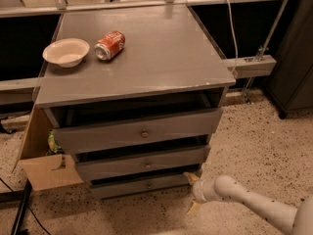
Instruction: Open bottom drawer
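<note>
The grey cabinet [146, 58] has three drawer fronts, each with a small round knob. The bottom drawer [122, 186] has the thinnest front and sits just above the floor, its knob [148, 184] at the centre. It stands slightly out from the frame, as do the two drawers above. My gripper [191, 193] is low at the cabinet's front right corner, on a white arm [244, 202] coming from the lower right. It is open, with the upper fingertip [190, 177] at the right end of the bottom drawer's front and the lower one near the floor. It holds nothing.
A white bowl [66, 52] and a red soda can [109, 45] lying on its side sit on the cabinet top. A cardboard box [46, 170] leans against the cabinet's left side. A dark cabinet [296, 58] stands at right. The floor is speckled terrazzo [264, 151].
</note>
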Controlling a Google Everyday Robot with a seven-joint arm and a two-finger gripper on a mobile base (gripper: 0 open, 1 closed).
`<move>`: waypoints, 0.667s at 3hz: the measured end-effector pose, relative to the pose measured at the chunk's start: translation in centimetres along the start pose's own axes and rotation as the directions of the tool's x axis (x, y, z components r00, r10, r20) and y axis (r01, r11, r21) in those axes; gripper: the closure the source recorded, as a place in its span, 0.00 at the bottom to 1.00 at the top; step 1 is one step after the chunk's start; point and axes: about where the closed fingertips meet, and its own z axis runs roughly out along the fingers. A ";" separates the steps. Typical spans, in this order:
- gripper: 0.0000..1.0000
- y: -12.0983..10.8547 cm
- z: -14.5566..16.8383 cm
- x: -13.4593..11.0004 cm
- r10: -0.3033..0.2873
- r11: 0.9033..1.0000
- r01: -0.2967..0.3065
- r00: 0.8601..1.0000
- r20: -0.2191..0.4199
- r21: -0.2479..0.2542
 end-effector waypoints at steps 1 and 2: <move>0.00 -0.6 0.6 0.7 -0.006 1.000 0.006 1.000 -0.017 0.009; 0.00 -1.3 1.6 1.3 -0.013 1.000 0.013 1.000 -0.025 0.007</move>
